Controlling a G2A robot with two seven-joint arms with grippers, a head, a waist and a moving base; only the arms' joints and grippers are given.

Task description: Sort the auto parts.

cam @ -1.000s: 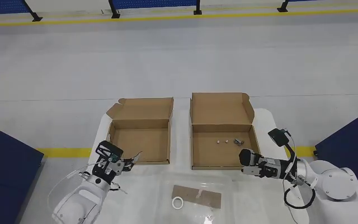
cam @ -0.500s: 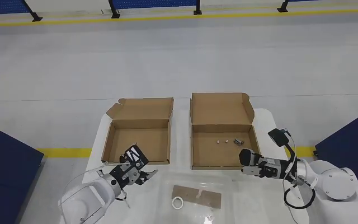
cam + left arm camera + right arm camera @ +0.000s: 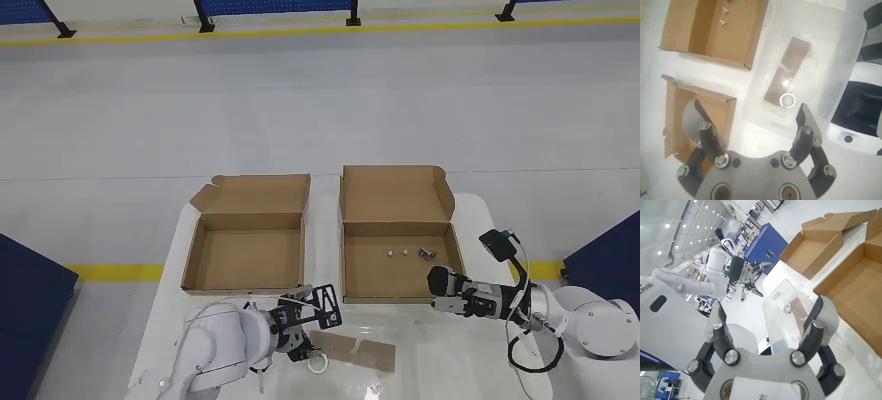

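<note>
A white ring (image 3: 318, 362) lies in a clear bin (image 3: 395, 328) next to a cardboard strip (image 3: 352, 350). My left gripper (image 3: 312, 318) hovers open just above the bin's left end. In the left wrist view the ring (image 3: 787, 99) sits a little past the open fingertips (image 3: 804, 113). Several small metal parts (image 3: 405, 252) lie in the right box (image 3: 396, 232). The left box (image 3: 246, 258) holds nothing I can see. My right gripper (image 3: 437, 280) hangs open at the right box's front right corner, with nothing between its fingers (image 3: 817, 311).
Both cardboard boxes stand open with their lids folded back. In the right wrist view the left gripper (image 3: 757, 277) shows above the clear bin (image 3: 772, 298). A blue cabinet (image 3: 610, 262) stands off the table's right side.
My left arm has swung from the table's left edge to the right, and its gripper now sits over the clear bin. The right arm has not moved.
</note>
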